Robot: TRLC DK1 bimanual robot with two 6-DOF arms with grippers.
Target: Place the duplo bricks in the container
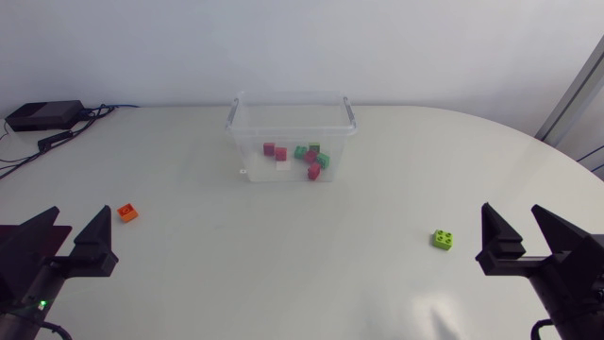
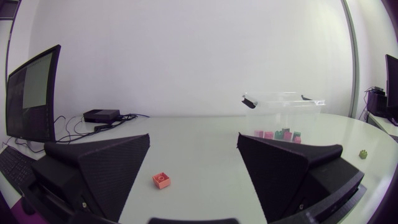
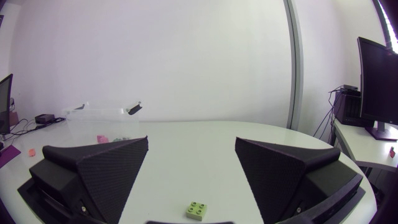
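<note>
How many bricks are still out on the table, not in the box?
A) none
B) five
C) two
C: an orange brick and a green brick lie on the table, and the rest sit inside the clear box.

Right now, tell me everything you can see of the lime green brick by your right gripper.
The lime green brick is a small square plastic block with four round studs. It lies flat, studs up, on the white table, close ahead of the open right gripper, touching only the table.
</note>
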